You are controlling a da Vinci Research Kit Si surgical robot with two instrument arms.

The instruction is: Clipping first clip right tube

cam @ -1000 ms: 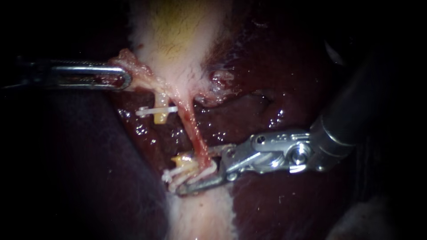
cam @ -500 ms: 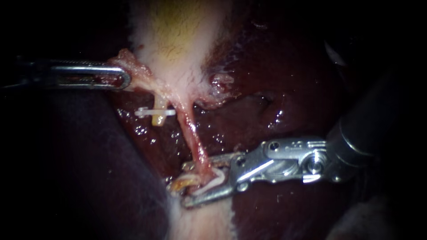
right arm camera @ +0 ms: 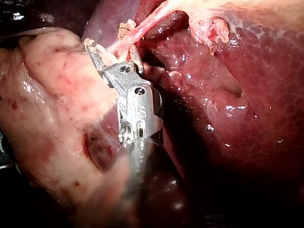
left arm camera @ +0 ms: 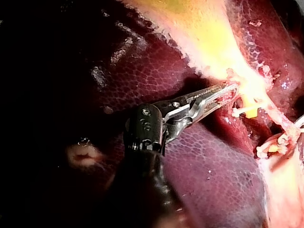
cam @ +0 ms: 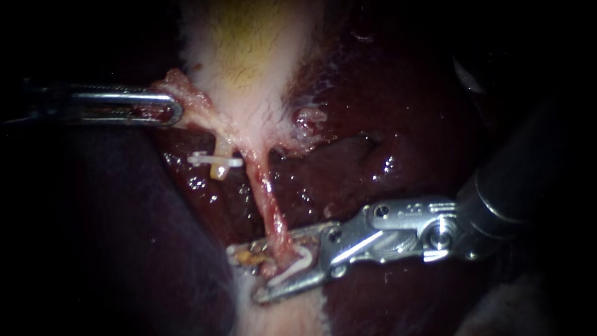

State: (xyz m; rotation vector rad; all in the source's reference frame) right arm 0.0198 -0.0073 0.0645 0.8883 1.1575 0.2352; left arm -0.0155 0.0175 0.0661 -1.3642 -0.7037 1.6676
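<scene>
Placement of the clip on the right tube [cam: 267, 196], judged as lined up but not yet fired. The right instrument [cam: 283, 264] is straddling the pink tube low on its run, just above the pale tissue at the foot of the field. Its jaws are standing apart, one on either side of the tube, with a white clip [cam: 300, 260] showing inside them against the lower jaw. Whether the upper jaw is bearing on that clip cannot be told. The left instrument [cam: 176, 115] is gripping a fringe of the gallbladder [cam: 249, 56] at its neck, jaws clamped on the tissue. It is holding the fringe out to the left, so the tube is lying taut over the liver [cam: 398, 124]. Beside the taut tube, the cut stub of the left tube [cam: 219, 171] is carrying its own crosswise clip [cam: 205, 160]. The next move is probably calling for a check that both jaw tips are passing clear beyond the tube. A full, steady squeeze without dragging on the tube would follow.
</scene>
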